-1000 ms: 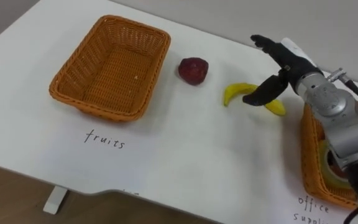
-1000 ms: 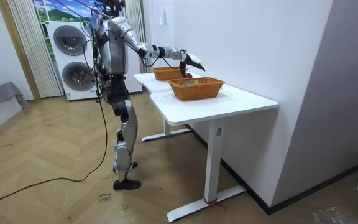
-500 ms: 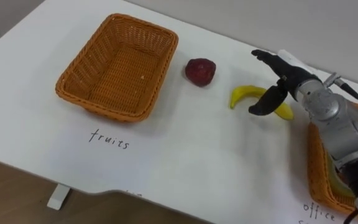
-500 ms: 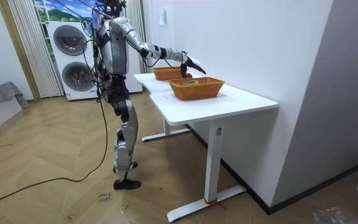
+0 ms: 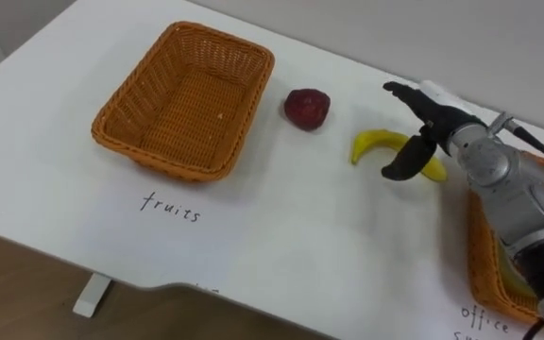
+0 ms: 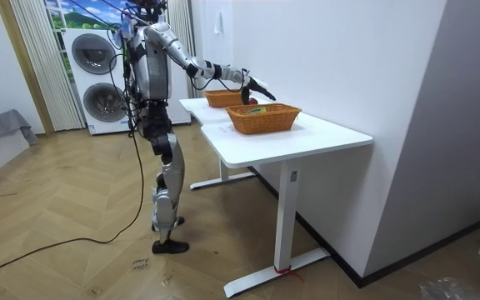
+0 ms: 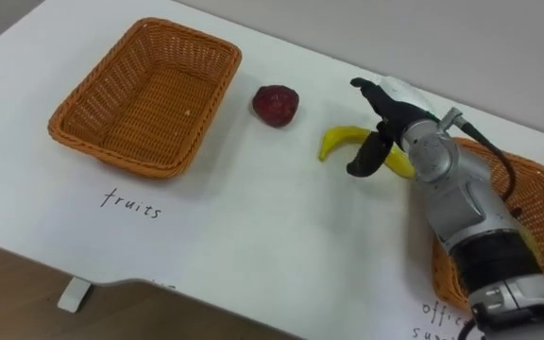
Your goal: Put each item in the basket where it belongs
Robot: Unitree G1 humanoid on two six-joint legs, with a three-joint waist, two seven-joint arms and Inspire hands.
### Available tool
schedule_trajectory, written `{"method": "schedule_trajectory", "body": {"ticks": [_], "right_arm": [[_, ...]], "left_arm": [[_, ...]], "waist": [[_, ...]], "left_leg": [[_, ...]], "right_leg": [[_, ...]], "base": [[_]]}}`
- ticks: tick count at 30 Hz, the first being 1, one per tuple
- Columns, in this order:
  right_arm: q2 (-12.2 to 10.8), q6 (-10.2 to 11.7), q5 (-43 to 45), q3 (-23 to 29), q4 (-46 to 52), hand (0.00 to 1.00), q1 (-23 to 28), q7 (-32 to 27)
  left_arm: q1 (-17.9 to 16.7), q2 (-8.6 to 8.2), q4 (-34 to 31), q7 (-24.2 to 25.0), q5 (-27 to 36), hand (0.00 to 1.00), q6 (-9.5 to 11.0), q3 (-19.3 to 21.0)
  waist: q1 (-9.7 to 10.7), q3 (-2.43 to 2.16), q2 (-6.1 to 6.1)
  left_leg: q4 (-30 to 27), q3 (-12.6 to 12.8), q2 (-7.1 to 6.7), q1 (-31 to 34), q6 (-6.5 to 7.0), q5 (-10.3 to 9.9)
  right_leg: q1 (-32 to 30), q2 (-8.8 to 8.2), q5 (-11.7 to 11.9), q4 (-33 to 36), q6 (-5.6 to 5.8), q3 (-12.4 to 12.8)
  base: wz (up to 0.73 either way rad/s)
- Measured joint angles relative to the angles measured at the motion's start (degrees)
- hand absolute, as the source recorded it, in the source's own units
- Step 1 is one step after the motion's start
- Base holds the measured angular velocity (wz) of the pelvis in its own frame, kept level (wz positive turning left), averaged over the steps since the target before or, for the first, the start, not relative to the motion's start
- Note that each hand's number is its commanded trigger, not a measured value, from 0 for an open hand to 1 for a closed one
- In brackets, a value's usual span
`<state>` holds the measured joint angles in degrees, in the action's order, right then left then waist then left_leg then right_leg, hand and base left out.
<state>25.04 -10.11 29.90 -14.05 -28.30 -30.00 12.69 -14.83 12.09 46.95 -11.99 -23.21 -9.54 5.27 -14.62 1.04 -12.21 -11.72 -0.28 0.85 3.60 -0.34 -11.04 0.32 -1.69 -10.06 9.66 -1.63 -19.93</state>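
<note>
A yellow banana [image 5: 374, 144] [image 7: 342, 141] lies on the white table, right of a dark red fruit [image 5: 307, 109] [image 7: 275, 105]. My right hand [image 5: 421, 118] [image 7: 385, 115] hovers over the banana's right half, fingers spread and thumb pointing down in front of it, open and not gripping. The fruit basket [image 5: 187, 99] [image 7: 146, 95], woven orange and empty, stands at the left above the label "fruits". The office supplies basket [image 5: 484, 255] [image 7: 536, 198] sits at the right edge, partly hidden by my forearm. In the room view my right hand [image 6: 255, 86] reaches out over the baskets.
The white table [image 5: 291, 236] has bare room in the middle and front. Its front edge [image 5: 55, 255] drops to the wooden floor at lower left. A grey wall runs behind the table. In the room view, washing machines [image 6: 98, 79] stand behind me.
My right hand has come down closer to the banana, thumb now lower beside it. The whole eye view has shifted slightly, so the camera moved; the fruit and baskets stay put.
</note>
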Motion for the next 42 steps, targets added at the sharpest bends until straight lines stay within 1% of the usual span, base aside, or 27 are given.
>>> {"method": "schedule_trajectory", "body": {"ticks": [4, 7, 11, 13, 14, 15, 17, 19, 20, 25, 27, 29, 32, 35, 36, 40, 42], "right_arm": [[0.0, 0.06, 0.03, -0.04, -1.0, 0.0, -0.03, -0.36], [0.0, 0.53, 0.06, -0.06, -3.11, 0.0, -0.74, -1.38], [0.0, 0.82, 0.08, -0.55, -5.58, 0.0, -2.7, -2.61], [0.0, 0.87, 0.09, -0.55, -5.58, 0.0, -2.8, -3.4], [0.0, 1.02, 0.01, -0.55, -5.76, 0.0, -2.83, -3.74], [0.0, 1.62, -0.09, -0.56, -6.68, 0.0, -3.21, -4.11], [0.0, 1.86, -0.17, -0.56, -7.73, 0.0, -3.8, -4.99], [0.0, 2.46, -0.79, -0.61, -9.61, 0.0, -4.81, -6.24], [0.0, 2.57, -1.52, -0.62, -11.3, 0.0, -5.87, -6.99], [0.01, 2.58, -3.08, -1.21, -15.13, 0.0, -8.02, -10.32], [0.02, 2.67, -5.05, -2.67, -17.19, 0.0, -9.32, -11.78], [0.02, 3.1, -6.34, -2.79, -18.79, 0.0, -10.3, -12.66], [0.07, 3.16, -7.88, -2.75, -20.35, 0.0, -11.48, -14.02], [0.55, 3.38, -9.25, -2.79, -20.45, 0.0, -11.73, -15.12], [0.71, 3.86, -9.26, -2.79, -20.65, 0.0, -11.72, -15.53], [0.73, 4.31, -9.24, -2.81, -20.88, 0.0, -11.71, -16.22], [0.74, 4.41, -9.21, -2.82, -21.0, 0.0, -11.7, -16.49]], "left_arm": [[0.07, 0.12, 0.0, -0.26, 0.06, 0.0, 0.04, -0.07], [0.46, 0.3, 0.01, -0.37, 0.06, 0.0, 0.14, -0.98], [0.9, 0.34, 0.01, -0.38, 0.06, 0.0, 0.99, -1.04], [1.1, 0.35, 0.11, -0.4, 0.06, 0.0, 1.29, -1.04], [1.49, 0.35, 0.78, -0.43, 0.06, 0.0, 1.47, -1.1], [1.71, 0.34, 1.27, -0.44, 0.06, 0.0, 1.57, -1.23], [1.71, 0.36, 1.48, -0.46, 0.06, 0.0, 1.63, -1.58], [1.71, 0.47, 1.49, -0.61, 0.07, 0.0, 1.69, -2.21], [1.76, 0.48, 1.49, -0.65, 0.07, 0.0, 1.94, -2.23], [1.66, 0.56, 1.51, -0.68, 0.03, 0.0, 1.99, -2.23], [1.7, 0.6, 1.6, -0.68, 0.03, 0.0, 1.98, -2.23], [2.05, 0.59, 1.73, -0.68, 0.04, 0.0, 1.98, -2.23], [2.95, 0.6, 2.05, -0.75, 0.05, 0.0, 1.98, -2.24], [3.4, 0.88, 2.16, -0.87, 0.06, 0.0, 1.99, -2.76], [3.61, 1.03, 2.21, -0.86, 0.1, 0.0, 1.99, -3.3], [4.74, 1.06, 2.46, -0.86, 0.11, 0.0, 2.14, -3.4], [5.46, 1.06, 2.46, -0.88, 0.21, 0.0, 2.55, -3.5]], "waist": [[0.06, 0.05, 0.07], [0.03, 0.1, 0.13], [0.04, 0.34, 0.38], [0.04, 0.37, 0.42], [0.02, 0.4, 0.46], [0.03, 0.44, 0.51], [0.03, 0.47, 0.54], [0.01, 0.49, 0.45], [0.02, 0.58, 0.29], [-0.13, 0.68, -0.02], [-0.17, 0.69, -0.02], [-0.21, 0.7, -0.01], [-0.45, 0.68, -0.04], [-0.45, 0.69, -0.09], [-0.4, 0.71, -0.1], [0.05, 0.83, -0.33], [0.09, 0.87, -0.49]], "left_leg": [[-0.04, -0.49, -0.26, 0.19, 0.16, 0.11], [-0.06, -0.88, -0.52, 0.68, 0.29, 0.2], [0.04, -1.3, -0.64, 0.77, 0.35, 0.23], [0.08, -1.4, -0.62, 0.77, 0.35, 0.23], [0.09, -1.45, -0.6, 0.8, 0.35, 0.23], [0.1, -1.47, -0.6, 0.87, 0.35, 0.23], [0.1, -1.47, -0.61, 1.06, 0.35, 0.23], [0.05, -1.46, -0.61, 1.65, 0.35, 0.23], [-0.01, -1.44, -0.62, 2.17, 0.34, 0.24], [-0.54, -1.42, -0.64, 3.98, 0.35, 0.32], [-0.6, -1.48, -0.63, 4.18, 0.34, 0.32], [-0.6, -1.54, -0.62, 4.31, 0.34, 0.32], [-0.81, -1.58, -0.64, 5.34, 0.33, 0.33], [-1.0, -1.66, -0.67, 5.89, 0.33, 0.33], [-1.0, -1.67, -0.66, 5.98, 0.33, 0.33], [-0.99, -1.81, -0.64, 6.17, 0.28, 0.36], [-1.0, -1.82, -0.63, 6.32, 0.25, 0.38]], "right_leg": [[-0.17, -0.2, 0.0, -0.04, 0.0, -0.42], [-0.5, -0.25, 0.0, -0.06, 0.01, -0.47], [-0.59, -0.29, 0.01, -0.08, 0.02, -0.48], [-0.58, -0.29, 0.01, -0.09, 0.02, -0.48], [-0.57, -0.27, 0.01, -0.09, 0.02, -0.57], [-0.59, -0.24, 0.01, -0.1, 0.02, -0.66], [-0.76, -0.23, 0.01, -0.11, 0.02, -0.68], [-1.36, -0.21, 0.01, -0.11, 0.03, -0.73], [-1.88, -0.2, 0.02, -0.12, 0.05, -0.76], [-3.38, -0.2, 0.08, -0.08, 0.14, -0.86], [-3.52, -0.2, 0.08, -0.1, 0.14, -1.36], [-3.57, -0.23, 0.08, -0.13, 0.14, -1.58], [-4.6, -0.21, 0.08, -0.09, 0.14, -1.61], [-5.01, -0.19, 0.08, -0.11, 0.14, -1.67], [-5.08, -0.18, 0.08, -0.12, 0.14, -1.72], [-5.19, -0.18, 0.08, -0.11, 0.14, -2.1], [-5.38, -0.15, 0.08, -0.12, 0.14, -2.08]], "base": [[0.08], [0.09], [0.0], [0.02], [0.04], [0.03], [0.0], [0.0], [0.0], [0.0], [0.0], [0.04], [0.01], [0.0], [0.0], [0.02], [0.0]]}}
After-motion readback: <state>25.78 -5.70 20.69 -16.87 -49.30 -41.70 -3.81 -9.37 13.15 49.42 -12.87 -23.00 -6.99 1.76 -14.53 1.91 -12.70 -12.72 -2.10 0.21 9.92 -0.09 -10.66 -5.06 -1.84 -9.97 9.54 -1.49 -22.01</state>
